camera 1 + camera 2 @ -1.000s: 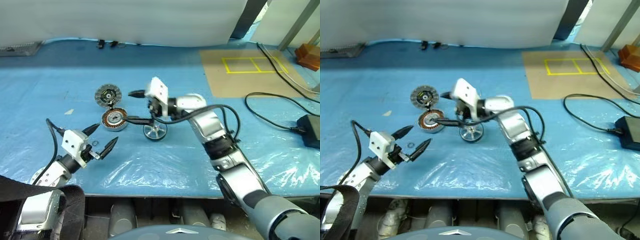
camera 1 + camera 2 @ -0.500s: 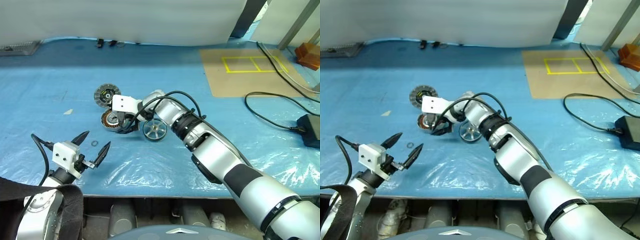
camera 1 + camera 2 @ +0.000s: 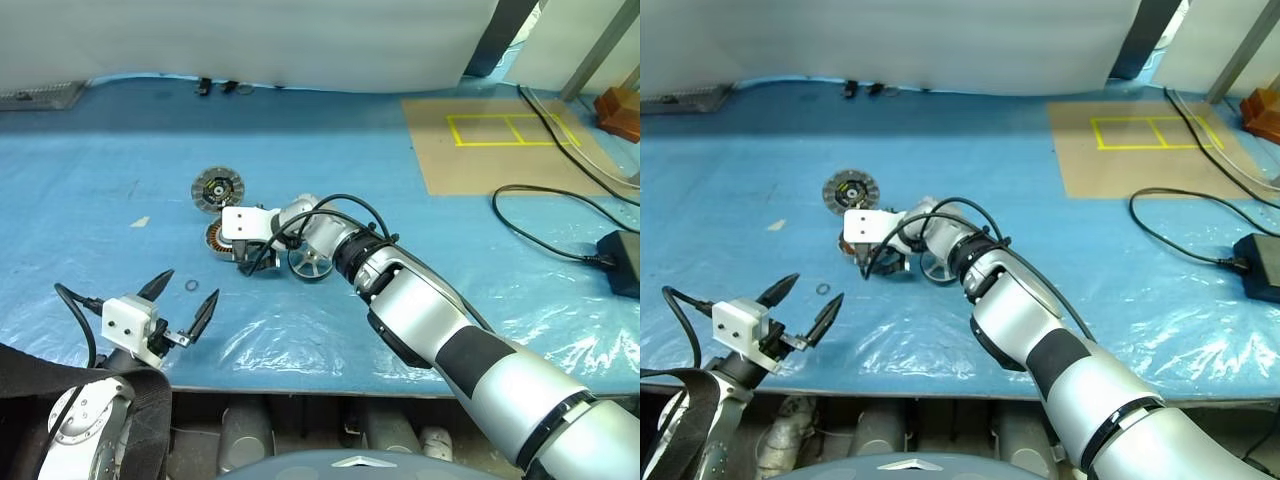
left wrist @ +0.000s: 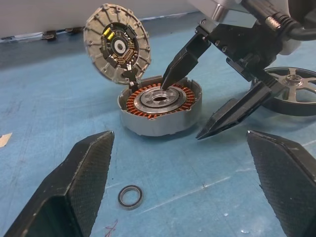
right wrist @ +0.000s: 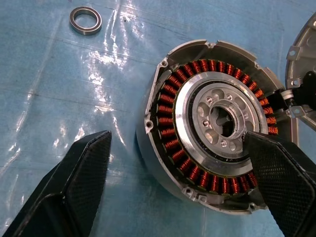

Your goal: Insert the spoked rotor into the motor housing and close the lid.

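A wide blue plastic-covered table [image 3: 300, 330] is seen beneath both arms, wrinkled and glossy near the front edge; a brown board [image 3: 500, 140] with a yellow taped outline lies well beyond and to the right of the right gripper, black cables [image 3: 560, 220] trail further right, and a white sheet [image 3: 250, 40] closes off the far side.

The right gripper [image 4: 205, 106] is held with its fingers spread and nothing between them; it is lowered over the motor housing [image 4: 160, 109], one fingertip sitting at or just above the winding ring near the hub and the other outside the wall, though contact cannot be confirmed from these views. The lid [image 4: 117, 47] leans tilted just beyond the housing, apparently touching its rim. The spoked rotor [image 3: 310, 262] lies just beside the gripper on the side away from the housing. The left gripper [image 3: 178, 300] hangs released and empty, well short of the parts; a small loose ring [image 3: 189, 286] lies just ahead of its fingertips.

The step in hand is judged to be steadying or repositioning the housing before the rotor is fetched; the copper windings should be kept clear of the fingertip, the grip should be taken on the wall, and the slippery film should be expected to let the housing slide.
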Motion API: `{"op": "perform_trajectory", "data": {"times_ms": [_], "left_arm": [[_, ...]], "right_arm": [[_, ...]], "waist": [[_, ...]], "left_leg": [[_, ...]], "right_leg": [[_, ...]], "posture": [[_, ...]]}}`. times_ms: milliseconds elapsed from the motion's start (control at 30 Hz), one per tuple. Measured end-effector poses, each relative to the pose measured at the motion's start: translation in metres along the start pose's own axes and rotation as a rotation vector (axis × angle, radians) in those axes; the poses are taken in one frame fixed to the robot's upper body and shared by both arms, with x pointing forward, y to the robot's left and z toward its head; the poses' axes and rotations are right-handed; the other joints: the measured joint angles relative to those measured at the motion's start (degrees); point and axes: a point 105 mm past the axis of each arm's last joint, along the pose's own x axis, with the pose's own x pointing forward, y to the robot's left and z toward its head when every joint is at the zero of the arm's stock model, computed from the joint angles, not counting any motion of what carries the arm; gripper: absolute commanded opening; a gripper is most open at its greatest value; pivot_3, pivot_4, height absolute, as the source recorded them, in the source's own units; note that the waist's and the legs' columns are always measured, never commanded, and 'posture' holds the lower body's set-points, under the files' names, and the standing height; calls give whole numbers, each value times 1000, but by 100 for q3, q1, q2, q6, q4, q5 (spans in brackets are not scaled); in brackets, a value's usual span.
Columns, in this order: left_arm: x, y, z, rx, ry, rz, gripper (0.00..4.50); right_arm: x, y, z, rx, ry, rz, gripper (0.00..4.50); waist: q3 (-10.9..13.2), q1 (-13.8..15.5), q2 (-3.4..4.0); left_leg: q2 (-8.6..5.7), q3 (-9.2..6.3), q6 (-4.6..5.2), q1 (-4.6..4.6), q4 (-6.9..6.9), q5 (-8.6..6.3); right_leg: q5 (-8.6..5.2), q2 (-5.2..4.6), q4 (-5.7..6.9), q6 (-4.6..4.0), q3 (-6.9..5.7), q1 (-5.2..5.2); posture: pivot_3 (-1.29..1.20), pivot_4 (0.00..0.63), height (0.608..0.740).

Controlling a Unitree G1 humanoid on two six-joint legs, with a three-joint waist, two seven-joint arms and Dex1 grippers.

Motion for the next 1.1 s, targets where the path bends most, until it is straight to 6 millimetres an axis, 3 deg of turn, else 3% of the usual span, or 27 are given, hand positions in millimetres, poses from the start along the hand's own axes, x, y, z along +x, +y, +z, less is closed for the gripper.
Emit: {"op": "perform_trajectory", "data": {"times_ms": [1100], "left_arm": [[4, -6, -3, -11, 30, -16, 4480]], "right_arm": [[1, 2, 5, -202, -19, -6, 4500]], "waist": [[2, -12, 4]], "left_leg": [[3, 3, 0, -4, 1, 0]], "right_leg": [[-1, 2, 3, -3, 0, -7]], "posture": [[0, 150, 740]]}}
